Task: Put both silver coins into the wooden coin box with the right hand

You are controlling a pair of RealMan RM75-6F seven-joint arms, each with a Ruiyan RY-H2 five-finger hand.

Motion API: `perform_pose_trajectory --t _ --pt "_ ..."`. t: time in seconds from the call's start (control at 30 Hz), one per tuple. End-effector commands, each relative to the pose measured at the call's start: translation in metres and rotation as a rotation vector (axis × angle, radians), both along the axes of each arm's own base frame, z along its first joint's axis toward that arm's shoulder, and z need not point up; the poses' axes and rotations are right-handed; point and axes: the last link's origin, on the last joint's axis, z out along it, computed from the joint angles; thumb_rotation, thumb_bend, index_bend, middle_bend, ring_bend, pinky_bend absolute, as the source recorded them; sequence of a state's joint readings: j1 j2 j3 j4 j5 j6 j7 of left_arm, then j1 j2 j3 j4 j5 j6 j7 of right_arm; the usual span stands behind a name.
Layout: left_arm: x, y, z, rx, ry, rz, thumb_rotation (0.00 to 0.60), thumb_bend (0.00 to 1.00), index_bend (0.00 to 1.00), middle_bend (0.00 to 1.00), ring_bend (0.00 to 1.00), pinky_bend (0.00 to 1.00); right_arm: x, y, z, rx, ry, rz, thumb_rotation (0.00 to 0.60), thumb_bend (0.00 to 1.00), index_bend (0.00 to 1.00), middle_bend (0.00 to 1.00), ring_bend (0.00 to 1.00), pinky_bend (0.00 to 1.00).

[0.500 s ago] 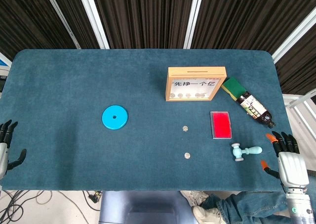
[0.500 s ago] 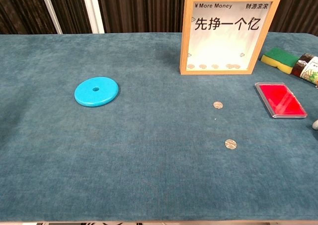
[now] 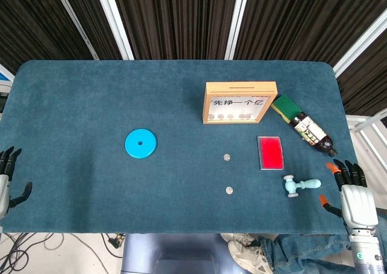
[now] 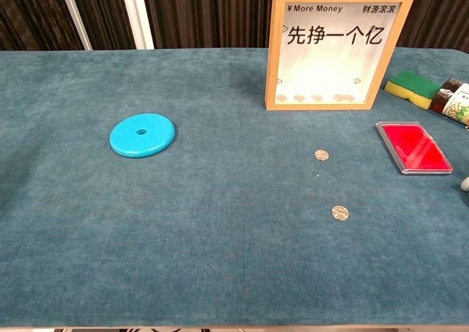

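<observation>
Two silver coins lie flat on the blue cloth: one nearer the box, the other closer to the front edge. The wooden coin box stands upright behind them, with several coins visible behind its glass. My right hand hovers at the table's front right corner, fingers apart and holding nothing, far right of both coins. My left hand is at the front left edge, fingers spread, also empty. Neither hand shows in the chest view.
A blue disc lies left of centre. A red pad sits right of the coins. A small teal hammer, a dark bottle and a yellow-green sponge lie on the right side.
</observation>
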State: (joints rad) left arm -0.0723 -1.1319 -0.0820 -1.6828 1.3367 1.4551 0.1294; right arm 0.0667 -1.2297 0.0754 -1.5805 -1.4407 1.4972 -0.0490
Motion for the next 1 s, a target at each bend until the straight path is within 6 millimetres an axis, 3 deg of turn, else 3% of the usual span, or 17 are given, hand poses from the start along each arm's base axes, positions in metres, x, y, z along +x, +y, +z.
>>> perform_pose_trajectory --t 0.03,0.33,0.47,0.63,0.77,1.0 --pt "0.000 0.000 -0.001 -0.008 0.001 0.002 0.600 0.36 0.06 0.00 0.00 0.00 0.000 0.000 -0.002 0.007 -0.005 -0.003 0.600 0.34 0.19 0.13 0.00 0.00" --pt "0.001 0.000 0.000 -0.002 -0.013 0.006 0.600 0.36 0.06 0.00 0.00 0.00 0.012 -0.003 -0.003 0.031 -0.035 0.030 0.600 0.34 0.20 0.13 0.00 0.00" --pt "0.000 0.000 -0.001 -0.015 -0.021 0.011 0.600 0.36 0.06 0.00 0.00 0.00 0.029 -0.028 -0.006 0.088 -0.039 0.076 0.600 0.34 0.20 0.13 0.00 0.00" --pt "0.001 0.000 0.000 -0.017 -0.025 0.010 0.600 0.36 0.06 0.00 0.00 0.00 0.055 -0.083 -0.019 0.183 -0.040 0.127 0.600 0.34 0.21 0.13 0.00 0.00" --pt "0.000 0.000 0.001 -0.012 -0.037 0.021 0.600 0.36 0.06 0.00 0.00 0.00 0.067 -0.112 -0.035 0.228 0.008 0.142 0.600 0.34 0.23 0.13 0.00 0.00" --pt "-0.001 0.000 0.001 -0.010 -0.049 0.033 0.600 0.36 0.06 0.00 0.00 0.00 0.085 -0.135 -0.066 0.270 -0.007 0.136 0.600 0.34 0.25 0.13 0.00 0.00"
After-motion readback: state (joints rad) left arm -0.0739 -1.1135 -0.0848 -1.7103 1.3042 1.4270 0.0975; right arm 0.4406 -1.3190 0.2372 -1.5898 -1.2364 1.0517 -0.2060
